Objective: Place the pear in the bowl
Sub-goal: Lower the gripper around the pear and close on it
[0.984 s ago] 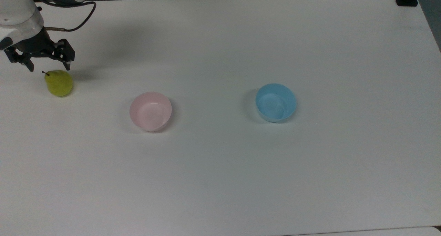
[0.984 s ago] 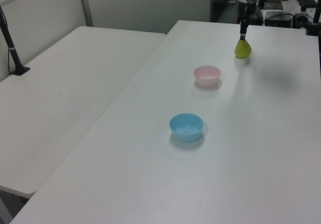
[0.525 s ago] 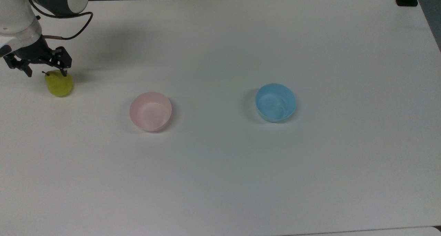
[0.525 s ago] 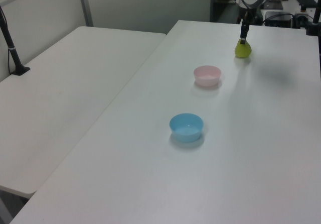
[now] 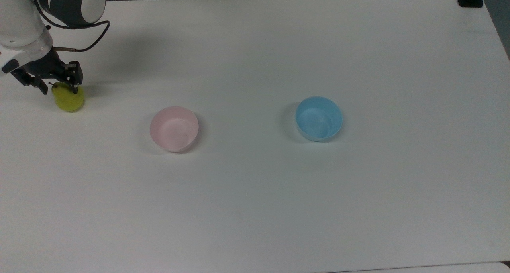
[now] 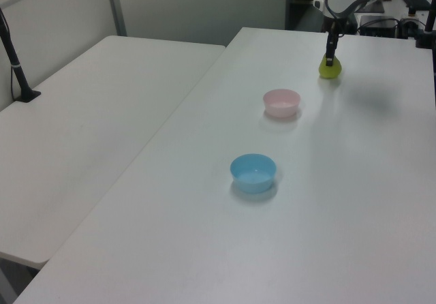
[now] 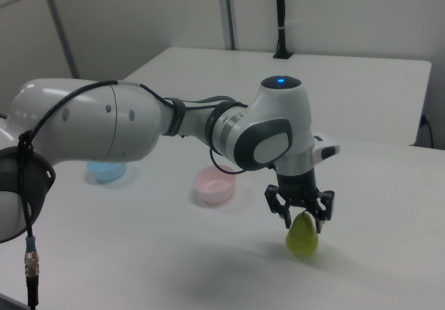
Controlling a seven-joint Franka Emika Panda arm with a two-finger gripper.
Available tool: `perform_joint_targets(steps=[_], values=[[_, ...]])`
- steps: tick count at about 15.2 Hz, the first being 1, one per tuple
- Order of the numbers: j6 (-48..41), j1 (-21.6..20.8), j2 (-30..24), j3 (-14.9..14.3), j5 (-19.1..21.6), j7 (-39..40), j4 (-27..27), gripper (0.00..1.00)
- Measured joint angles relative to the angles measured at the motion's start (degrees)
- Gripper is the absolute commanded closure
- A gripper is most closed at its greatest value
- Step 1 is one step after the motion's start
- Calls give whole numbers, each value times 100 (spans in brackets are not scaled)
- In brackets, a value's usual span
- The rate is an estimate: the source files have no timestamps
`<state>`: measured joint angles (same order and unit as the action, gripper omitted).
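Pear (image 5: 68,99) beside bowl (image 5: 174,128), apart

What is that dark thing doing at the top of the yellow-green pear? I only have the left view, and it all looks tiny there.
Observer: It is the gripper. In the right view its two fingers stand open, one on each side of the pear's narrow top.
Operator: Is the pear off the table?
Observer: No. In the right view its base rests on the white table.
Operator: What carries the gripper?
Observer: A thick white and grey robot arm, seen in the right view, with a small blue light glowing on the joint above the gripper.
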<state>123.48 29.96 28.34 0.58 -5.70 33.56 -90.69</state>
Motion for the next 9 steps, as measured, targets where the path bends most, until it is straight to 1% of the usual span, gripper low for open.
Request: perform_joint_targets(steps=[1,5,6,9], values=[[0,0,1,0,0,0,-7,57],[2,-2,14,0,-3,1,-35,94],[2,-3,14,0,-9,3,-36,100],[2,-16,14,2,-53,11,-37,100]])
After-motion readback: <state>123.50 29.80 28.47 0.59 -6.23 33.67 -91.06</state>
